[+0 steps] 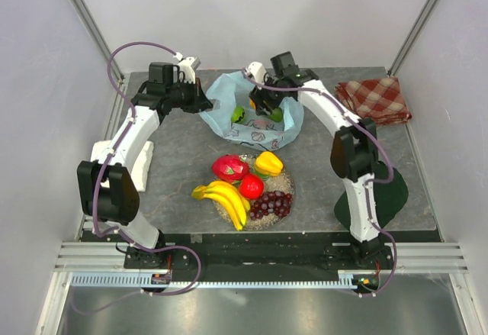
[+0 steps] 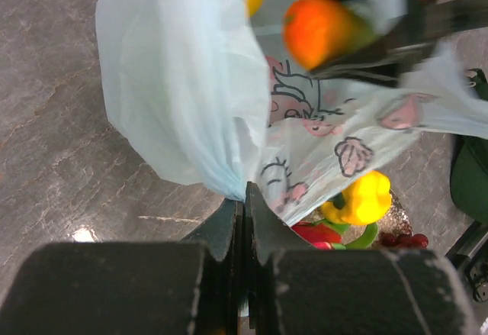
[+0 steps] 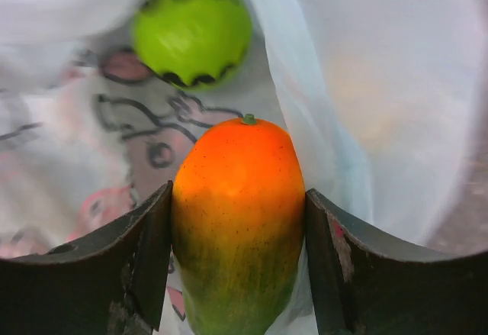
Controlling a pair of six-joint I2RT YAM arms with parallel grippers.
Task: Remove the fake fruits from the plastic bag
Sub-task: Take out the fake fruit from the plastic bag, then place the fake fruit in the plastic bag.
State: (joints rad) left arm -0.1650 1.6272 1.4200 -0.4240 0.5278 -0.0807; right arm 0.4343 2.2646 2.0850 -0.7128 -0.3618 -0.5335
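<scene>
The light blue plastic bag (image 1: 263,130) lies at the table's back middle. My left gripper (image 1: 207,105) is shut on its left edge, with the film pinched between the fingertips in the left wrist view (image 2: 245,191). My right gripper (image 1: 265,108) is inside the bag mouth, shut on the green-orange mango (image 3: 238,213), which also shows in the left wrist view (image 2: 316,30). A green fruit (image 3: 192,30) lies in the bag beyond it. The dragon fruit (image 1: 229,168), yellow pepper (image 1: 268,163), apple (image 1: 251,186), banana bunch (image 1: 226,198) and grapes (image 1: 271,205) sit on a round mat.
The round mat (image 1: 284,180) lies in front of the bag. A red checkered cloth (image 1: 374,100) lies at the back right. A dark green object (image 1: 390,194) sits beside the right arm's base. White walls close in three sides.
</scene>
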